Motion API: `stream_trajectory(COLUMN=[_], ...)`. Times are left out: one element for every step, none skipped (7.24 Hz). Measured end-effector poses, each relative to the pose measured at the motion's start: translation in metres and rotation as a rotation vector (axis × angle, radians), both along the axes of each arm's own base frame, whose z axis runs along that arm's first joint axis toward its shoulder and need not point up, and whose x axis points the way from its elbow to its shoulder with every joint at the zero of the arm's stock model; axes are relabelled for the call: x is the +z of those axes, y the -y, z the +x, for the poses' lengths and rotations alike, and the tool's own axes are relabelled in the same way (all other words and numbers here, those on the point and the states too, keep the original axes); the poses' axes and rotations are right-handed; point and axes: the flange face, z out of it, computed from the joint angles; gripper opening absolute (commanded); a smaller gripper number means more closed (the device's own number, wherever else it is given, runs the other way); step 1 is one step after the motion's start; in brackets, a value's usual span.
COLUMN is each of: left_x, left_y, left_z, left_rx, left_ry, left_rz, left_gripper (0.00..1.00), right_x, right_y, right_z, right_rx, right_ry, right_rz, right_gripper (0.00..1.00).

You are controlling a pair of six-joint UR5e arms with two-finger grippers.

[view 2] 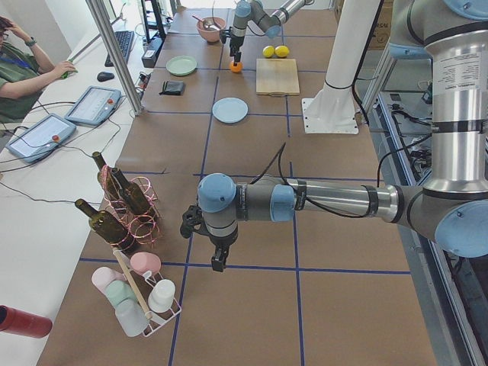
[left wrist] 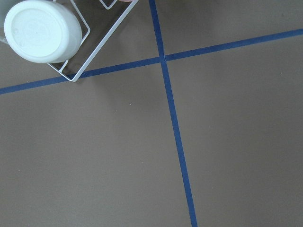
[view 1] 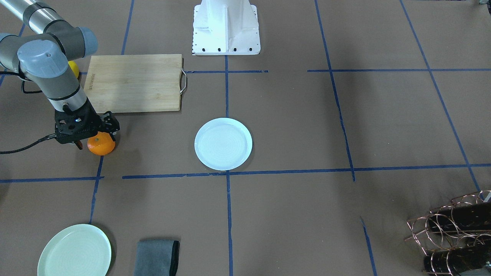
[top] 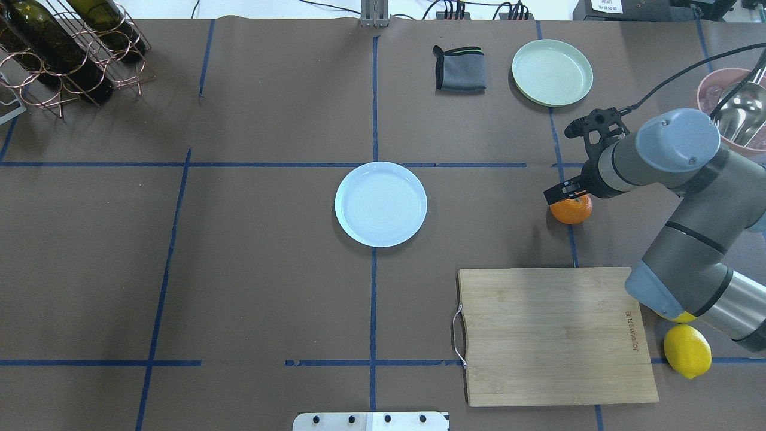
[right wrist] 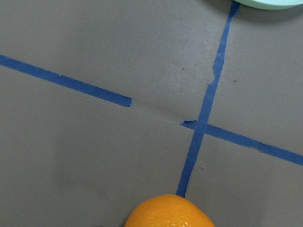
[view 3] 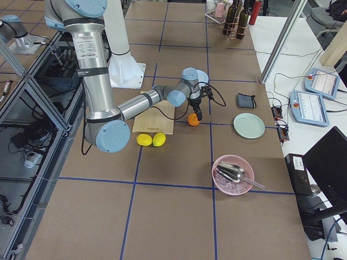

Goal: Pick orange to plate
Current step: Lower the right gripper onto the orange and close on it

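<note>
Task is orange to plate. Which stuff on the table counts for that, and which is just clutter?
In the job:
- orange
- white plate
- right pincer, down at the orange; grip unclear

Just lying about:
- mint-green plate
- grey cloth
- cutting board
- lemons
- bottle rack
- pink bowl

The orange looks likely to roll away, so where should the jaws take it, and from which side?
Across its widest middle, straight down from above. The orange is round and sits on the table with no neighbour against it; the right gripper hangs over it, jaws spread either side.
</note>
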Motion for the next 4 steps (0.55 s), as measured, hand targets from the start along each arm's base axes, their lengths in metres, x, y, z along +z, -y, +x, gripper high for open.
stream_trajectory(left_x=[0.000,-0.001,-0.002,-0.003], left_y=[0.000,0.001,0.002,0.003], left_z=[0.000,0.000,0.000,0.000], left_rx=[0.000,0.000,0.000,0.000], left_ry=[0.000,0.000,0.000,0.000], left_rz=[0.001,0.002,0.004,0.007], left_gripper=[1.00,1.00,1.00,1.00], right_x=[0.006,0.014,0.021,0.027], right_y=[-0.003,-0.005,-0.006,-0.008], right_z=[-0.007,-0.013,-0.016,-0.017], right_rx=[-0.007,-0.012,-0.014,-0.016], right_ry=[-0.012,-0.028,-0.043,-0.054], right_rz=[-0.003,-0.008,-0.012,-0.015], right_gripper=[1.00,1.00,0.99,0.76])
